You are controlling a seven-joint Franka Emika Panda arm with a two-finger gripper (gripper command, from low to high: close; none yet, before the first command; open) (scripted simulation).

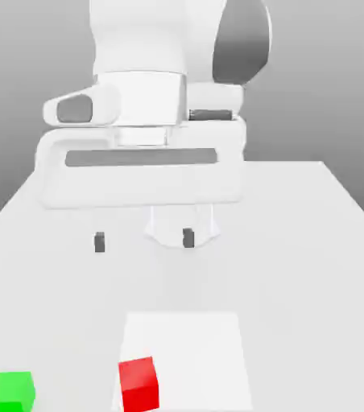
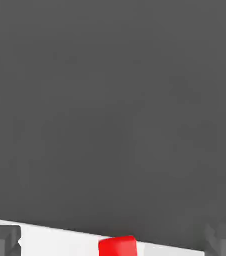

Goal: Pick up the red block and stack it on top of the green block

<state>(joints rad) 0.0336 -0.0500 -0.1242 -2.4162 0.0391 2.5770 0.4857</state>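
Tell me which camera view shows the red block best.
The exterior view: it shows the red block down to its base, with its top and side faces, resting over part of the white square, with the green block on the table. The hand view shows only part of it, cut off by the picture's edge.

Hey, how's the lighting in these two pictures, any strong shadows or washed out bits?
Exterior view: bright, even light, with the white patch nearly blending into the pale table, and the red block shaded darker on its front; hand view: a flat dark gray expanse above a bright, washed-out strip.
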